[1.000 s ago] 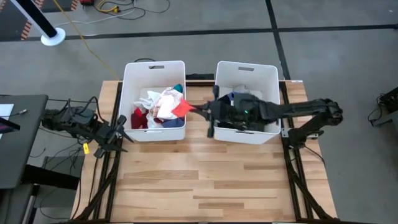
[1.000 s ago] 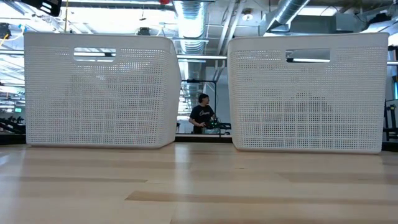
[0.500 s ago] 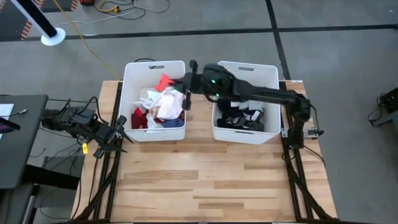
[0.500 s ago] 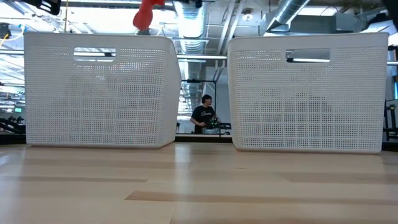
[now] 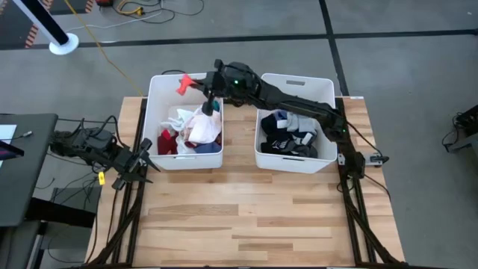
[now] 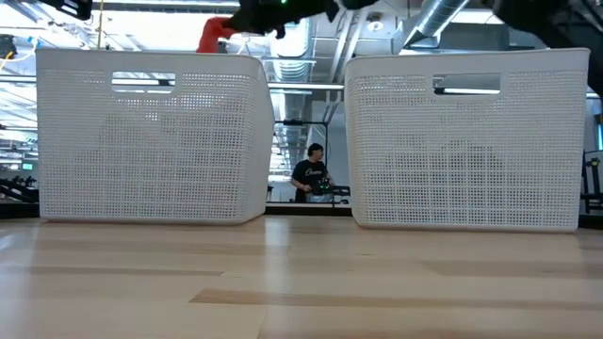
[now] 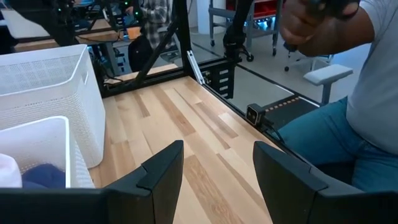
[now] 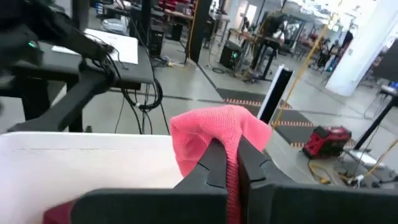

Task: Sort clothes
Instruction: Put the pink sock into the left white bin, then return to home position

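Note:
A pink-red garment (image 5: 182, 83) hangs over the far rim of the left white bin (image 5: 152, 112), with my right gripper (image 5: 193, 84) shut on it and the arm reaching across from the right. In the low view the garment (image 6: 215, 34) shows above that bin (image 6: 151, 141). The left bin holds a heap of white, red and blue clothes (image 5: 196, 127). Dark and white clothes (image 5: 291, 136) lie in the right bin (image 5: 331, 101). My left gripper (image 5: 143, 159) waits open at the table's left edge. My right gripper pinches a bunched fold of the pink-red garment (image 8: 231, 167) between its two fingers. The fingers (image 8: 208, 163) lie level and come from the table's right side. The cloth bulges beyond the fingertips (image 8: 214, 132) and is lifted clear above the left bin.
The two tall bins stand side by side at the table's far edge with a narrow gap between them. Bare wood (image 5: 246, 217) lies in front of them. In the left wrist view a seated person (image 7: 367, 106) is beside the table, past my open left gripper (image 7: 214, 168).
My right gripper has swung from the near right corner of the left bin toward the table's far left, stretching out over that bin. It has stayed shut, and the pink-red garment has gone with it, clear of the heap.

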`<action>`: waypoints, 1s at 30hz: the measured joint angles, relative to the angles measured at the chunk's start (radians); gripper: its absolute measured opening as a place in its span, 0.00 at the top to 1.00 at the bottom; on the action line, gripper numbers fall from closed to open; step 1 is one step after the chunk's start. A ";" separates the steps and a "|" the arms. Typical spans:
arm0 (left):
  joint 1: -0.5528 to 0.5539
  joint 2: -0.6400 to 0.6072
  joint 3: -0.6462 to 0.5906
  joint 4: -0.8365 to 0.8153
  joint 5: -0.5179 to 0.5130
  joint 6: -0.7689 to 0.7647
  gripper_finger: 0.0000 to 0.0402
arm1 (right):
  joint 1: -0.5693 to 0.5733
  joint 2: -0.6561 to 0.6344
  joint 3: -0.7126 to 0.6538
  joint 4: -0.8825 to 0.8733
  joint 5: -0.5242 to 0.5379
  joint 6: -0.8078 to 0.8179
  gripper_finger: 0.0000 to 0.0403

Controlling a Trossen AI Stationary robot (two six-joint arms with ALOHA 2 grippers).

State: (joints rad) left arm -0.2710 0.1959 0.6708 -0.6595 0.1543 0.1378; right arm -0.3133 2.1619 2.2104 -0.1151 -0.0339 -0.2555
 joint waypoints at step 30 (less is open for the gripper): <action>0.000 0.000 0.001 0.050 -0.064 0.034 0.53 | -0.057 0.069 0.074 -0.247 -0.170 0.174 0.25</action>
State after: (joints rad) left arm -0.2710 0.1959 0.6722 -0.6098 0.0905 0.1713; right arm -0.3699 2.2309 2.2842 -0.3616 -0.2039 -0.0815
